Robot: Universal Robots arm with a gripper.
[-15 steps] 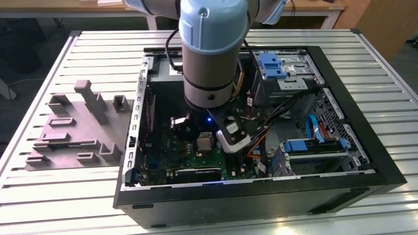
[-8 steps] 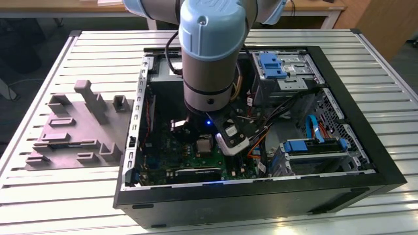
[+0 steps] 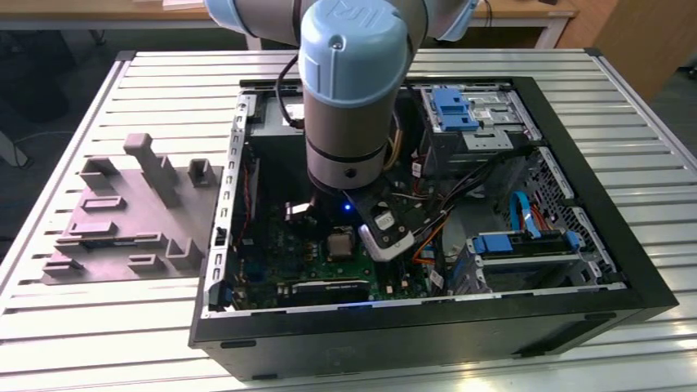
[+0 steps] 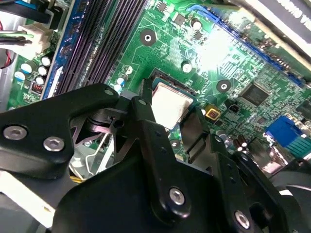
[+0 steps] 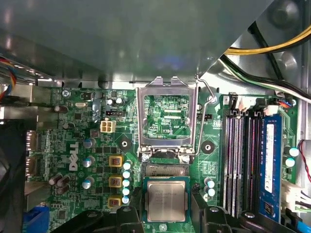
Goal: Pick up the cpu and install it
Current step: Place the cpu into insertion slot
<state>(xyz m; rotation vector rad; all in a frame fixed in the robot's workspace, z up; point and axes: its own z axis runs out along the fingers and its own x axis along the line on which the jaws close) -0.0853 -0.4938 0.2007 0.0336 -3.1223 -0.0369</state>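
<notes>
Between the gripper's (image 5: 167, 214) jaws, in the first wrist view, the cpu (image 5: 166, 201) is held clear of the board (image 5: 73, 145), gripped by both fingers.

Slatted table (image 3: 163, 73): computer case (image 3: 436, 347), grey tray (image 3: 114, 241)

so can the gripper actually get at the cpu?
Yes. The gripper is down right at the cpu, which is held between its fingers in both wrist views. The socket's metal frame stands flipped open beside the cpu, and nothing lies between gripper and cpu.
</notes>
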